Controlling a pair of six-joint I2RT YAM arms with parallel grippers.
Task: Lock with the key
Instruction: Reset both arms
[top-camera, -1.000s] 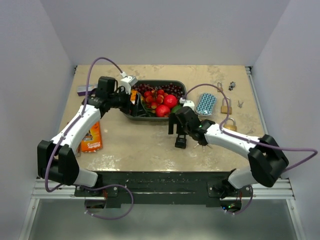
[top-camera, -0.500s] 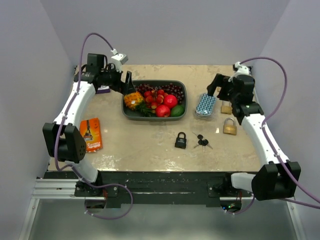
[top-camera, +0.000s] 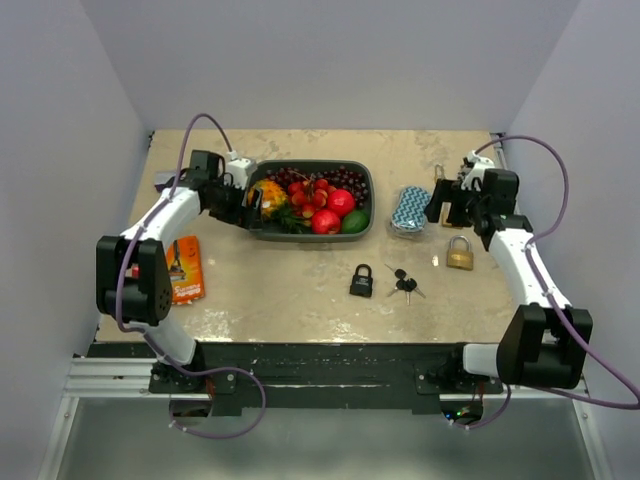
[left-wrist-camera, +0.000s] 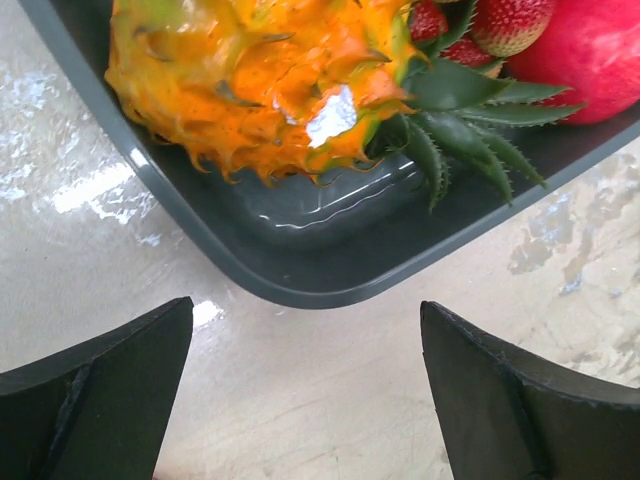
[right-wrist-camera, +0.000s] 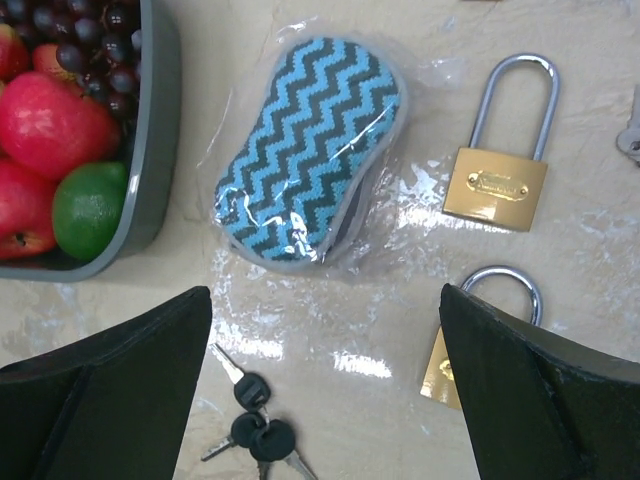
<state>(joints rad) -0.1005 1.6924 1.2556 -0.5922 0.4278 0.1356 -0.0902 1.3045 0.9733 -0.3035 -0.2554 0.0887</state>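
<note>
Engraving on brass steel-shackled padlock (right-wrist-camera: 495, 187), upper right, unreadable; black-headed keys (right-wrist-camera: 255, 432) bottom centre; left hand (left-wrist-camera: 305, 312), right hand (right-wrist-camera: 325, 295) released, empty.

Bright, even light; glossy tabletop (right-wrist-camera: 330, 350) glare.

Sponge (right-wrist-camera: 305, 150) between tray (right-wrist-camera: 160, 150) and brass padlock (right-wrist-camera: 497, 185); keys (right-wrist-camera: 260, 437) below.
</note>
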